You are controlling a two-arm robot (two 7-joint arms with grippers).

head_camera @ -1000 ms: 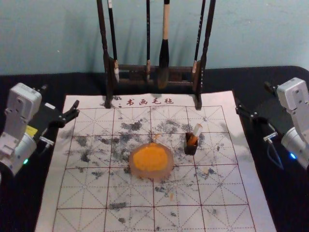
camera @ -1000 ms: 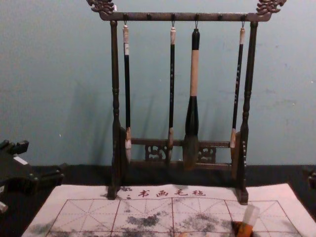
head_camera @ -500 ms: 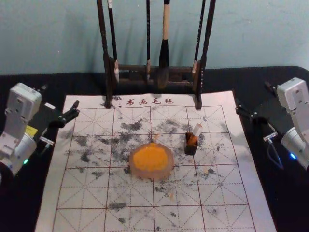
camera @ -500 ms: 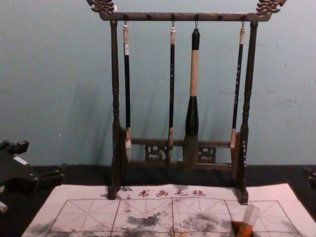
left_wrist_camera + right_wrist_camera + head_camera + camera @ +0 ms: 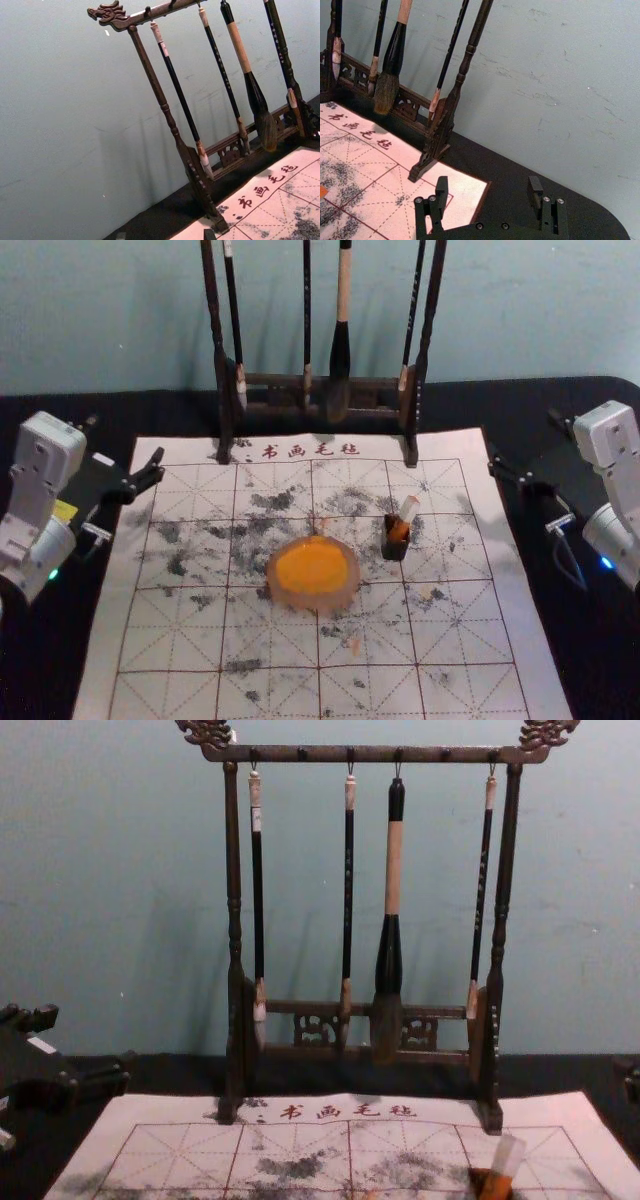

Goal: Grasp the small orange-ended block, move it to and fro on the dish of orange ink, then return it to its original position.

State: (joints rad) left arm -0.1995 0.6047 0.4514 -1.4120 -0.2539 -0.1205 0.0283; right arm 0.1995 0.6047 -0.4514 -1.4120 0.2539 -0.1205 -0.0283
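The small block (image 5: 406, 516) leans in a dark little holder (image 5: 394, 547) on the mat, its pale end up and orange lower down; the chest view has the block (image 5: 503, 1167) near the bottom edge. Left of the holder lies the round dish (image 5: 284, 597) of orange ink, apart from it. My left gripper (image 5: 127, 439) is open beyond the mat's left edge, its two tips (image 5: 165, 235) apart in its wrist view. Off the mat's right edge my right gripper (image 5: 523, 437) hangs open and empty, its tips wide apart in the right wrist view (image 5: 488, 186).
A dark wooden rack (image 5: 422, 360) with several hanging brushes stands across the mat's far edge. The white gridded mat (image 5: 180, 640) has black ink smudges and lies on a dark tabletop (image 5: 560, 640). A pale wall (image 5: 120, 870) rises behind.
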